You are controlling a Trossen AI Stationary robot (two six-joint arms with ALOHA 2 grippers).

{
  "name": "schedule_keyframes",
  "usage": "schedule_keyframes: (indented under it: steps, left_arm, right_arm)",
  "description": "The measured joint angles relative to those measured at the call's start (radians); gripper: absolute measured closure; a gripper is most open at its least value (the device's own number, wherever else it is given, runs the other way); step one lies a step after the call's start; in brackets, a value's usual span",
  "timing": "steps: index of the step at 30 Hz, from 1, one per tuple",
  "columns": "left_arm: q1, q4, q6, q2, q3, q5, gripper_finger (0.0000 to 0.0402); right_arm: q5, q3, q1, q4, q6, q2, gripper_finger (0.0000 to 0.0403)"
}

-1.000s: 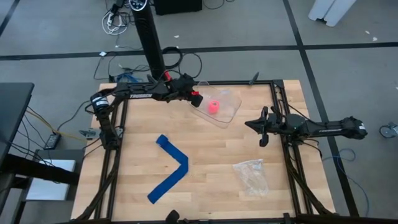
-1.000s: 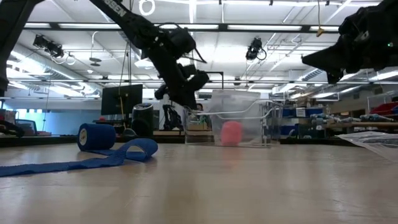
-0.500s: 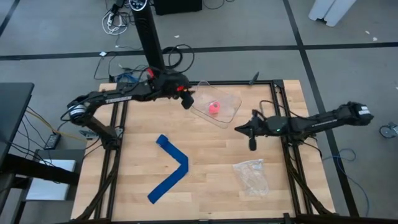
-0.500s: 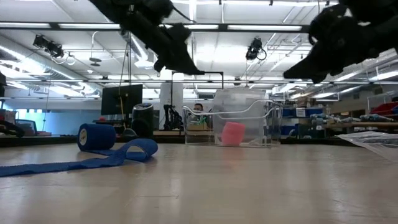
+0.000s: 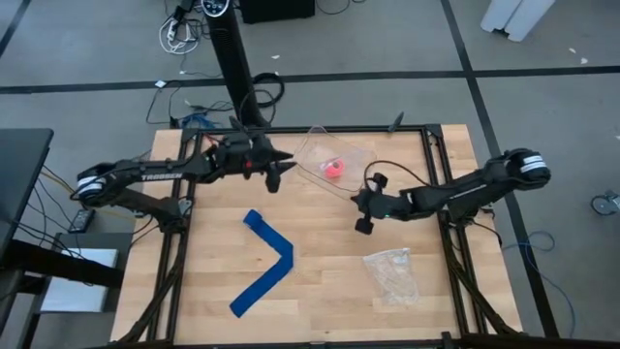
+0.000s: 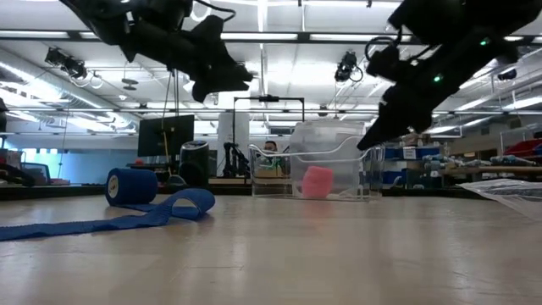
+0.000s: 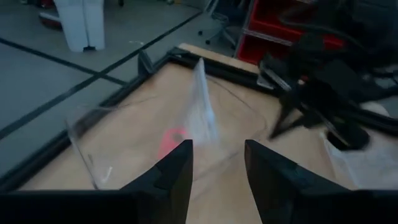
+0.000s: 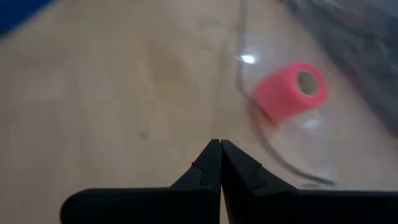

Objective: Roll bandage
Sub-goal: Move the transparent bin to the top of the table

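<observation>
Wooden counter (image 5: 320, 281) | soft blue bandage (image 5: 267, 263) bent in a V, clear of both | left pincer (image 5: 274, 174) spread, empty | right pincer (image 5: 364, 215) closed, empty

Robotics lab: framed wooden table (image 5: 329, 281), strip ceiling lights (image 6: 279, 36), monitor (image 6: 166, 135), parts shelves (image 6: 517, 157).

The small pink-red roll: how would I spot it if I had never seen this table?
Start at the wooden table and find the clear plastic tray near its far edge, between the two arms. The small pink-red roll lies inside it. The only other rolled material, the bright blue fabric bandage, lies unrolled in a bent strip nearer the front.
</observation>
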Motion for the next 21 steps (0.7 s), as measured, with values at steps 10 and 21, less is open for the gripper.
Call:
schedule_keyframes:
  steps: [10, 21]
  left_arm:
    - [-0.055, -0.028, 0.014, -0.018, -0.048, -0.001, 0.0249]
    - [-0.093, -0.095, 0.022, -0.023, -0.049, -0.026, 0.0249]
  right_arm:
    - [0.035, 0.023, -0.187, -0.020, -0.023, 0.031, 0.0402]
    - [0.000, 0.023, -0.418, 0.046, -0.173, 0.031, 0.0401]
